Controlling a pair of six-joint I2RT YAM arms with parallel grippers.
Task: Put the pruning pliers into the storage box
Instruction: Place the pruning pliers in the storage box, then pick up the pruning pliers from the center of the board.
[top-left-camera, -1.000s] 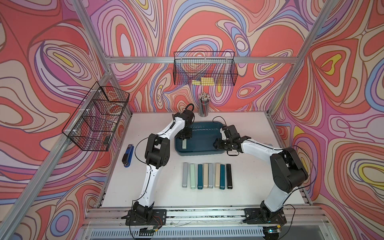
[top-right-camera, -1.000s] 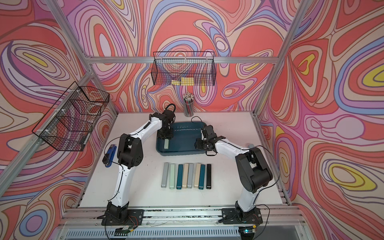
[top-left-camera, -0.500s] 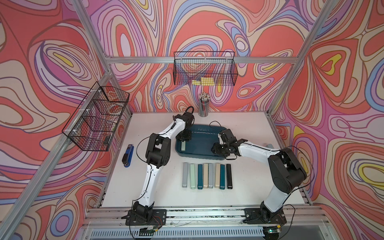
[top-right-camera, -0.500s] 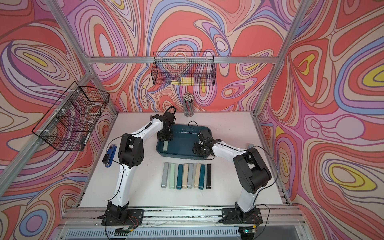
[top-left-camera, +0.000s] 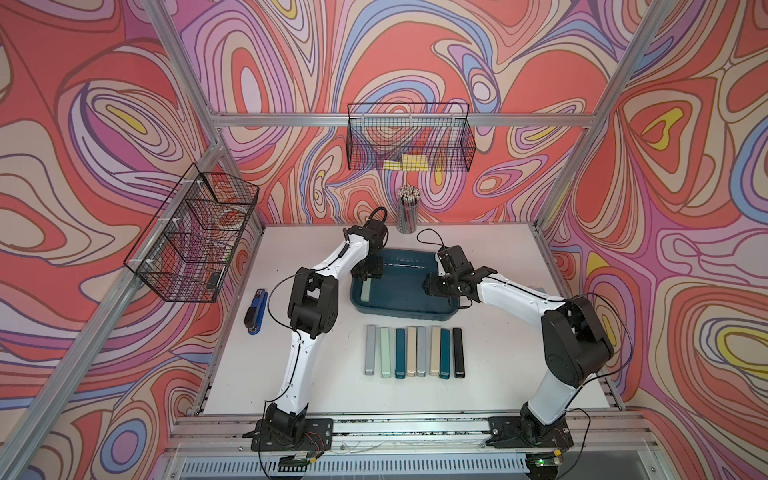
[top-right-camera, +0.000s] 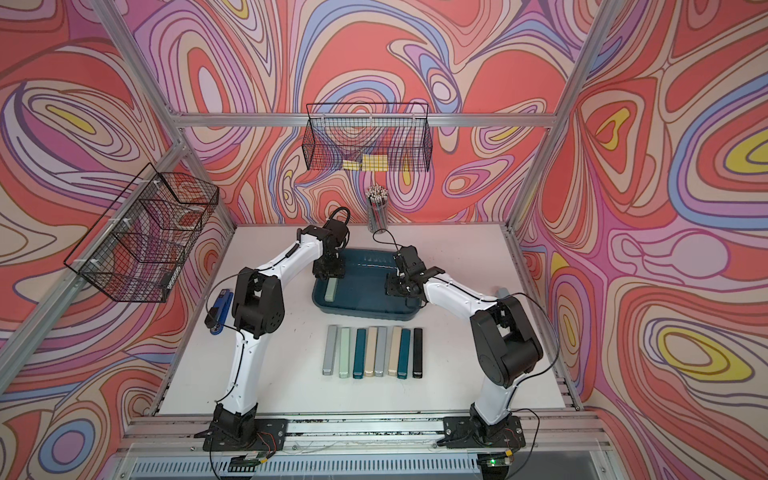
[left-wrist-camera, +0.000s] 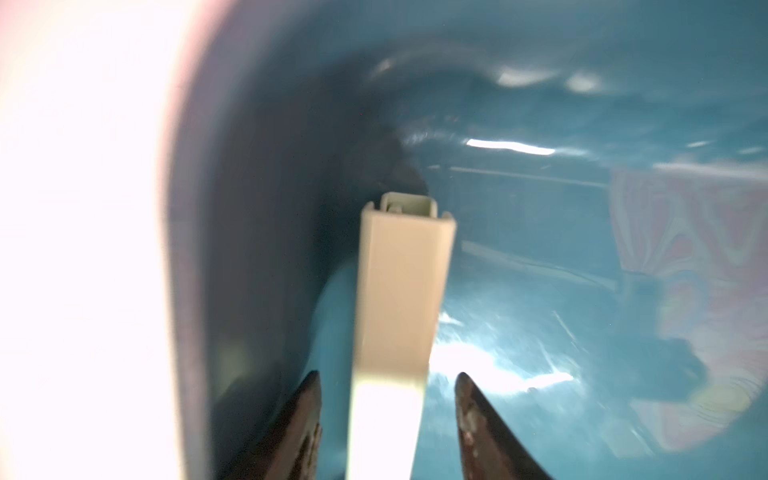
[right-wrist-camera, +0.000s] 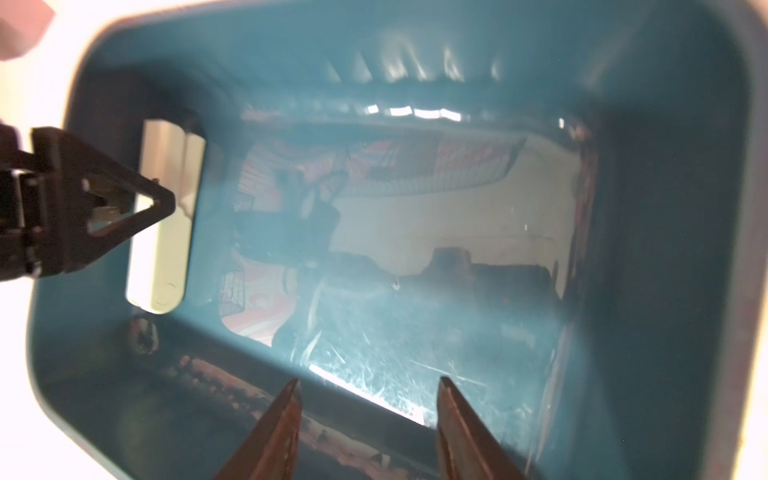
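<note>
Left wrist: pliers (left-wrist-camera: 401, 291) in storage box (left-wrist-camera: 257, 249)

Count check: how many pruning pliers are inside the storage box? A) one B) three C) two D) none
A: a single pale case lies inside the storage box, by the wall on the left arm's side; the other eight cases sit in a row outside it.
</note>
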